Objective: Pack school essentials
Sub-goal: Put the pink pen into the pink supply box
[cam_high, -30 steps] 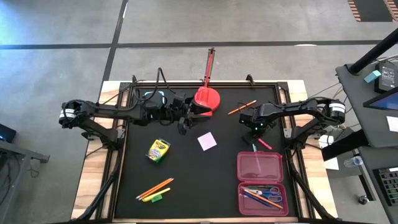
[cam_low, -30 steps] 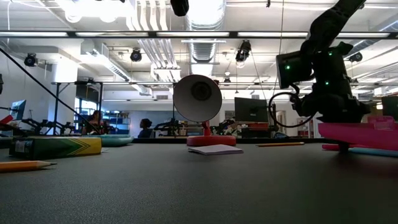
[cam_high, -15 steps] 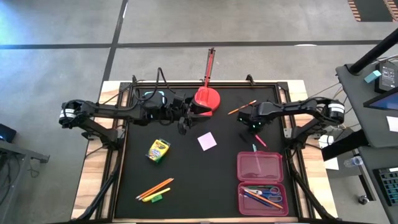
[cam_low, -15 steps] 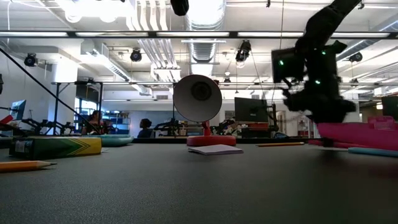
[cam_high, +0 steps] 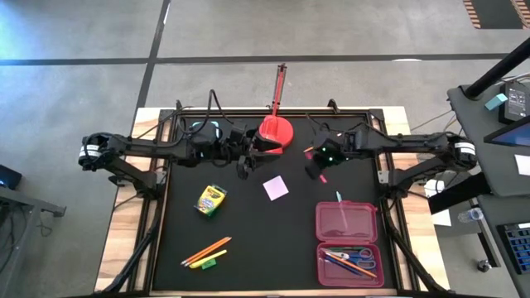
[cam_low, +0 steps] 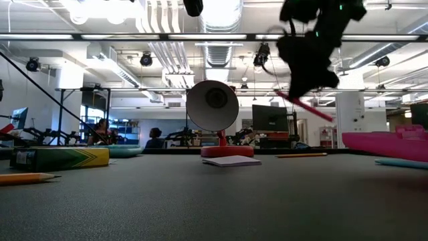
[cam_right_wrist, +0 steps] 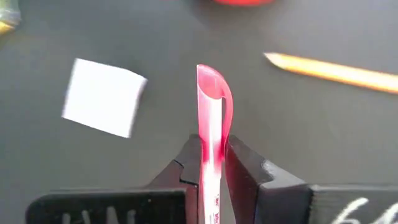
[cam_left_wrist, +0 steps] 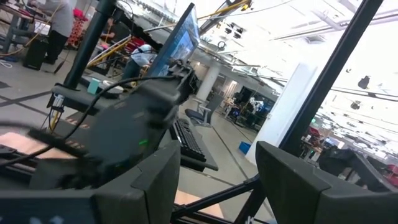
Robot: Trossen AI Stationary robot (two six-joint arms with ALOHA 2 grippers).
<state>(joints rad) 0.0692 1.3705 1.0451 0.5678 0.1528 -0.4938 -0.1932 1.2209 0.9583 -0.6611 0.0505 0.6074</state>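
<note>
— What's the setting?

— A black worktop in a wood frame on a grey floor, with an open workshop of ceiling lights and ducts behind it. I'll place everything from the red domed lamp at the far edge.

— Where is the right tool?

— The right tool hangs above the worktop just to the right of the lamp and a little nearer the front. Its fingers are pinched narrow on a pink pen. The pen runs lengthwise between them, its rounded cap end poking out past the fingertips; in the low view it slants downward under the tool, clear of the surface.

— And the rest of the school things?

— A pale pink note pad lies just in front of the lamp. An orange pencil lies right of the lamp, beside the right tool. The crayon box sits front-left of the lamp, and farther that way lie more pencils. The pink case stands open well to the front-right, scissors and pens inside.

— Any writing?

— Small dark print on the pen barrel between the fingers — too small to read.

— The left tool?

— The left tool waits just left of the lamp, fingers wide apart and empty.
</note>
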